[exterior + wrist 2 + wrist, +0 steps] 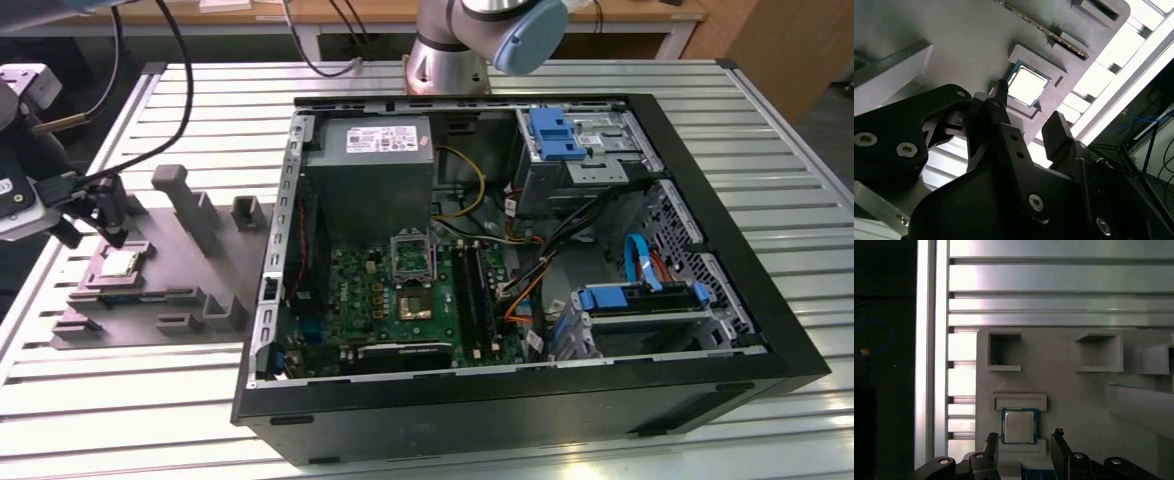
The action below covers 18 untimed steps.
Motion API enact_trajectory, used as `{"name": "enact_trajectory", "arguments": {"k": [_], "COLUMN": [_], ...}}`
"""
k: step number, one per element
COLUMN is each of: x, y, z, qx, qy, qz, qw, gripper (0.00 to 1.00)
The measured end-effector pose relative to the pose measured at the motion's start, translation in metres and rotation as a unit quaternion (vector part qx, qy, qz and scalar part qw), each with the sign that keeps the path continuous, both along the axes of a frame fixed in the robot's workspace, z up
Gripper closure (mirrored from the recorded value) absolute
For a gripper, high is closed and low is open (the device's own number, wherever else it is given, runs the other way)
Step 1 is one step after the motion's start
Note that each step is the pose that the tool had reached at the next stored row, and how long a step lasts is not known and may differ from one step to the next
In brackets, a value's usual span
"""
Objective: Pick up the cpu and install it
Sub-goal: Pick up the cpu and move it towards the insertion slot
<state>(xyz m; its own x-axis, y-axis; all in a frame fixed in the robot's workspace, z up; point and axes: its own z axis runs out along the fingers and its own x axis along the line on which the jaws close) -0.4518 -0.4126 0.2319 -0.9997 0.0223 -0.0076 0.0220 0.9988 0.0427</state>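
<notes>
The slatted tabletop (134, 420) carries an open computer case (534, 400), well apart from the tool (94, 238), and a grey holder (174, 250) directly under it. The cpu (1019, 425) lies flat in a pocket of that holder, just below the tool and between its spread fingers (991, 440), which do not touch it. The tool is open and empty. The chip is likely light, stiff and thin, with a smooth lid and a delicate underside. It should be gripped gently by the two opposite edges that the pocket leaves free.
</notes>
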Motion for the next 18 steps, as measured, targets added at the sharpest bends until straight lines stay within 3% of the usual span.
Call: {"name": "enact_trajectory", "arguments": {"k": [10, 18], "x": [0.000, 0.000], "y": [0.0000, -0.0001], "z": [-0.0178, -0.0257], "qx": [0.0000, 0.0000], "qy": [-0.0001, 0.0000], "qz": [0.000, -0.001], "qw": [1.0000, 1.0000], "gripper": [0.45, 0.45]}}
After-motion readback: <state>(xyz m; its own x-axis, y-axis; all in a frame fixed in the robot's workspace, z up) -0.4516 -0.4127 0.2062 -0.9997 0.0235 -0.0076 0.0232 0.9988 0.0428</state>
